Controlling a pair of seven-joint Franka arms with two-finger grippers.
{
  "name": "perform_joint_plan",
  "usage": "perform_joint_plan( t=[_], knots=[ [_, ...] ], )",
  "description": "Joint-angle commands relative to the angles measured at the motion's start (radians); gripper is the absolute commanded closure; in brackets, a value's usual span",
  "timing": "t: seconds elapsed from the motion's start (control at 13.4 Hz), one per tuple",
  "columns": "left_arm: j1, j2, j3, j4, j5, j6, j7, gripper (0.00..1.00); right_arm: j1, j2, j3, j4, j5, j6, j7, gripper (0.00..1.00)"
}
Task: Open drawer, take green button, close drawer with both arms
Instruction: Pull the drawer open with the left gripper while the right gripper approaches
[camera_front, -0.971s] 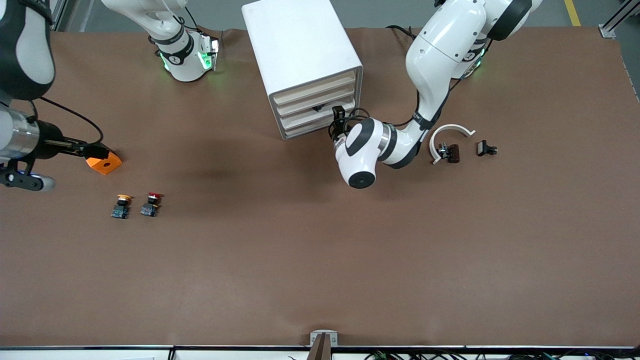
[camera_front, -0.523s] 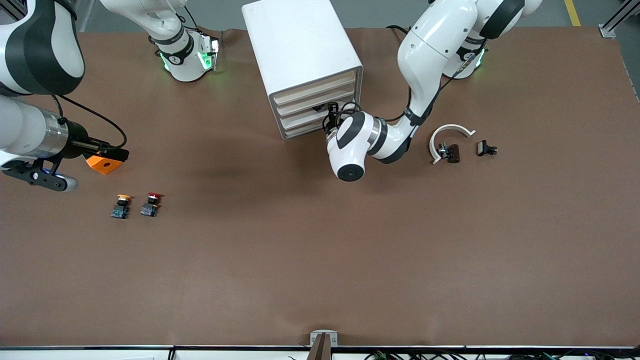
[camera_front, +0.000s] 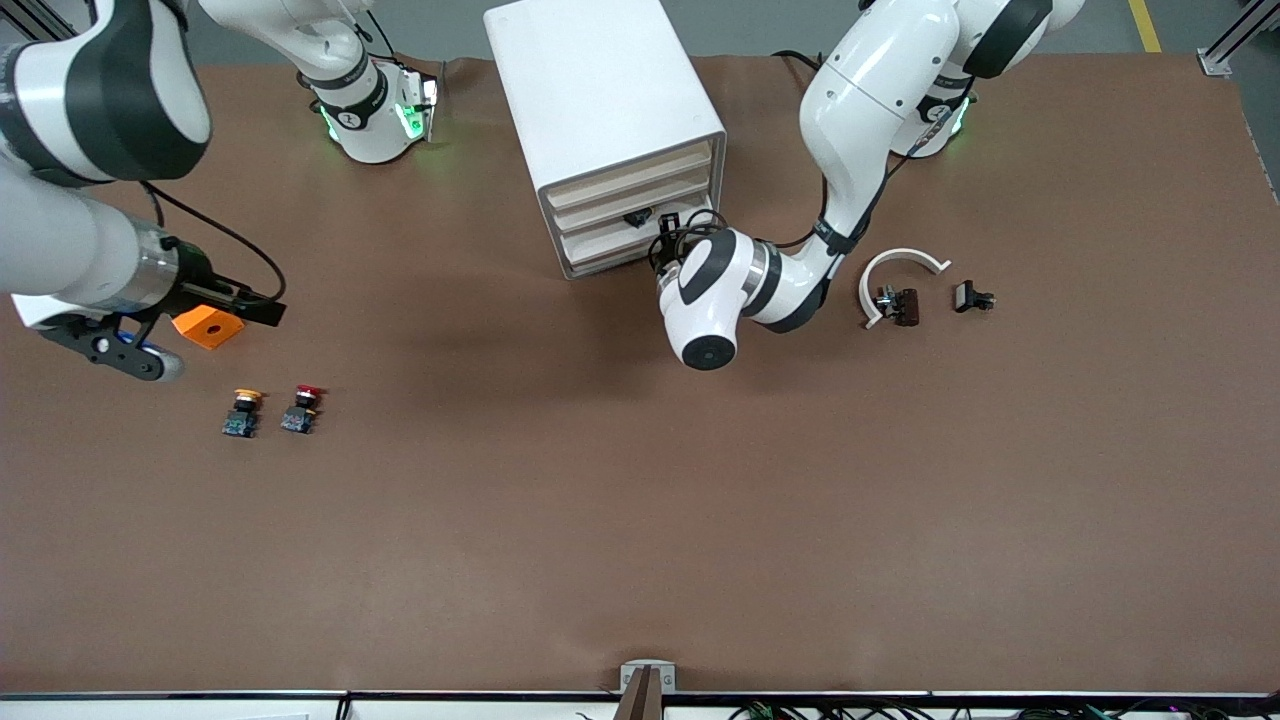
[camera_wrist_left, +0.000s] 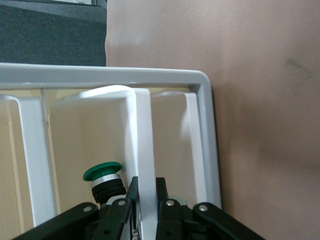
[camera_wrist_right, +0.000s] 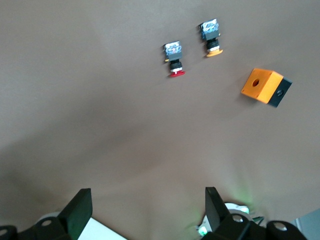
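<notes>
At the cabinet (camera_front: 608, 130) front, the left end effector (camera_front: 668, 232) is clamped narrow on the beige front of a drawer (camera_wrist_left: 143, 150); its fingers (camera_wrist_left: 131, 195) pinch that thin front panel from both sides in the left wrist view. The button (camera_wrist_left: 103, 179), green cap up, stands inside the drawer just beside the end effector. Compared with half a second ago, the left wrist has hardly moved, and the black piece at the drawer fronts still shows above it.

Toward the right arm's end of the desk (camera_front: 640, 520), the right end effector (camera_front: 262, 312) hangs with its fingers (camera_wrist_right: 80, 209) spread wide, holding nothing. It has moved on toward the cabinet since the earlier frames and now reaches past the orange block (camera_front: 208, 326), which lies under the wrist. Yellow (camera_front: 241, 412) and red (camera_front: 300, 408) buttons lie on the desk nearer the front camera than it, unmoved. White arc (camera_front: 900, 268) and two small black parts (camera_front: 972, 296) rest unchanged beside the left arm.
</notes>
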Motion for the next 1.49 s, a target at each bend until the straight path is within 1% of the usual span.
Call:
perform_joint_plan(
  t=[0.0,0.22,0.3,0.45,0.52,0.6,0.67,0.9,1.12,1.27,1.42],
  knots=[
    [-0.002,0.006,0.051,0.069,-0.002,0.016,0.000,1.00,0.063,-0.003,-0.005,0.000,0.020,0.025,0.111,0.00],
    [-0.001,0.008,0.114,0.104,-0.002,0.028,0.019,1.00,0.150,0.011,-0.005,-0.005,0.082,0.107,0.260,0.00],
    [-0.001,0.008,0.129,0.107,-0.002,0.032,0.030,0.98,0.193,0.028,-0.005,-0.003,0.089,0.140,0.323,0.00],
    [0.001,0.006,0.160,0.109,-0.002,0.049,0.056,0.86,0.262,0.053,-0.005,-0.003,0.093,0.196,0.425,0.00],
    [0.004,0.006,0.169,0.118,-0.002,0.052,0.062,0.75,0.299,0.063,-0.005,-0.002,0.094,0.220,0.475,0.00],
    [0.012,0.005,0.172,0.126,-0.003,0.055,0.062,0.22,0.341,0.079,-0.005,0.000,0.094,0.239,0.528,0.00],
    [0.013,0.002,0.175,0.139,-0.002,0.056,0.054,0.00,0.375,0.085,-0.005,0.000,0.094,0.261,0.584,0.00],
    [0.055,-0.030,0.177,0.179,-0.002,0.043,0.037,0.00,0.489,0.125,-0.005,0.001,0.093,0.333,0.739,0.00],
    [0.111,-0.040,0.193,0.262,0.000,0.043,0.037,0.00,0.601,0.181,-0.007,0.003,0.082,0.410,0.870,0.00],
    [0.148,-0.063,0.238,0.316,-0.002,0.045,0.045,0.00,0.667,0.226,-0.007,0.004,0.076,0.466,0.953,0.00],
    [0.189,-0.090,0.278,0.328,0.000,0.043,0.088,0.00,0.711,0.275,-0.008,0.004,0.074,0.522,1.006,0.00]
  ],
)
